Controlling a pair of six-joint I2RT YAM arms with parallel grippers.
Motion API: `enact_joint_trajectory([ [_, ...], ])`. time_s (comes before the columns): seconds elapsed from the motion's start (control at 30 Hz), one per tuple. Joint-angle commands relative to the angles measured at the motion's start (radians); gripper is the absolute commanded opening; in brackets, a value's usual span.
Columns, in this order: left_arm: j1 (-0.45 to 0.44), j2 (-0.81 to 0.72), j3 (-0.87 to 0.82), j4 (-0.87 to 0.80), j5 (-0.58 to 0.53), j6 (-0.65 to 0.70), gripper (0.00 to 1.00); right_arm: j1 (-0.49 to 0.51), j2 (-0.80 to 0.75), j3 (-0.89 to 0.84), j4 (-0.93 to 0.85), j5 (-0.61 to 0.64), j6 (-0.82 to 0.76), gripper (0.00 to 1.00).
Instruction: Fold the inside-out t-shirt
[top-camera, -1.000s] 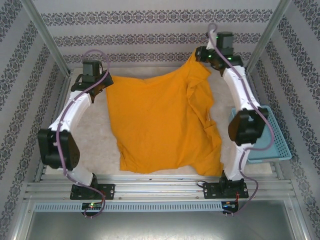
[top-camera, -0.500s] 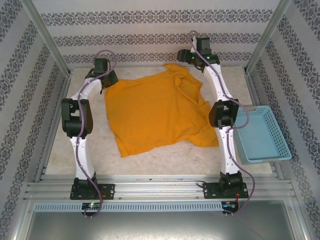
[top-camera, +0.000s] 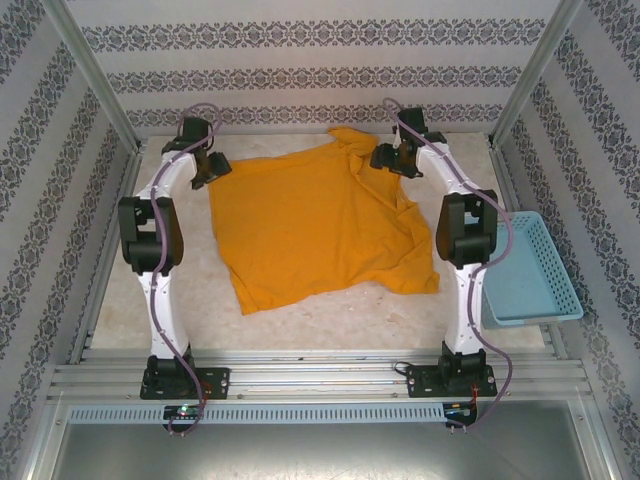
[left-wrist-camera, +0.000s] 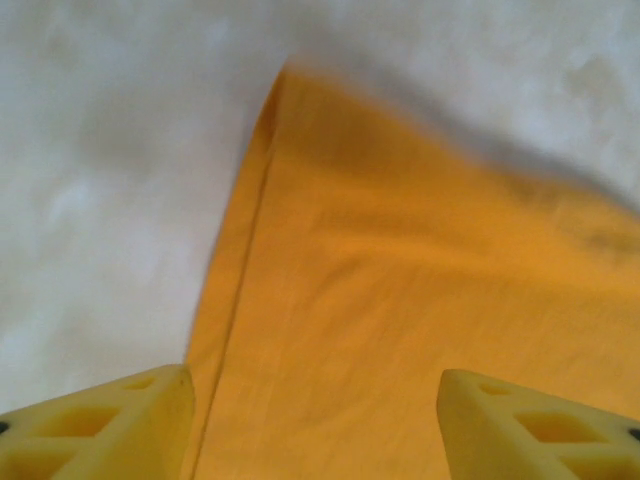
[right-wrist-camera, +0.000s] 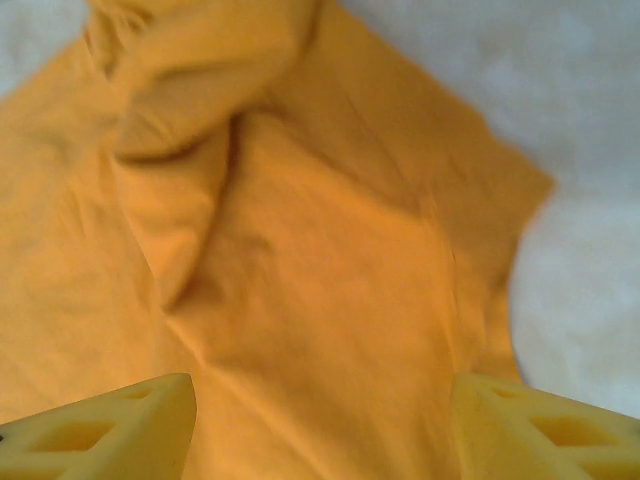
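A mustard-orange t-shirt (top-camera: 310, 225) lies spread on the pale table (top-camera: 330, 325), towards the far side and midway between the two arms. From overhead its neck and any print or tag are hard to make out. Its right side is doubled over in a rumpled ridge that runs from a bunched far-right corner to the near-right corner, hiding whatever sleeve lies there. The outline is a skewed rough square, turned a little, with its long axis running roughly near to far and leaning to the right at the near end. The left gripper (top-camera: 205, 167) hangs at the shirt's far-left corner and the right gripper (top-camera: 387, 158) beside the bunched far-right corner, but the overhead view is too small to show their jaws. The wrist cameras do: each cuts off its yellow fingers (left-wrist-camera: 110, 415) at the bottom edge, spread wide with nothing between them. The left view shows a hemmed corner, the right view blurred folds. A light-blue basket (top-camera: 525, 265) sits at right, partly behind the right arm.
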Motion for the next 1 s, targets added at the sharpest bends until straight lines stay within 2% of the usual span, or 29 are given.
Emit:
enact_joint_trajectory([
  [0.0,-0.040,-0.197,-0.200,0.058,0.041,-0.066,0.68,0.009,-0.140,-0.145,0.091,0.014,0.032,0.68],
  [0.13,-0.091,-0.273,-0.398,0.217,0.182,-0.140,0.68,0.019,-0.167,-0.254,0.139,-0.068,0.037,0.67],
  [0.23,-0.137,-0.246,-0.444,0.288,0.235,-0.146,0.68,0.016,-0.113,-0.221,0.139,-0.070,0.047,0.65],
  [0.33,-0.165,-0.186,-0.442,0.314,0.283,-0.152,0.68,0.011,-0.024,-0.115,0.109,-0.079,0.056,0.63],
  [0.5,-0.163,-0.127,-0.472,0.309,0.272,-0.168,0.68,0.009,0.128,0.093,0.013,-0.030,0.060,0.59],
  [0.73,-0.104,-0.188,-0.644,0.359,0.221,-0.187,0.69,-0.021,0.291,0.308,-0.162,0.063,0.130,0.54],
  [0.83,-0.061,-0.225,-0.718,0.389,0.221,-0.192,0.69,-0.034,0.262,0.244,-0.148,0.095,0.173,0.52],
  [0.97,-0.013,-0.267,-0.781,0.415,0.234,-0.184,0.70,-0.035,0.169,0.070,-0.072,0.104,0.200,0.47],
])
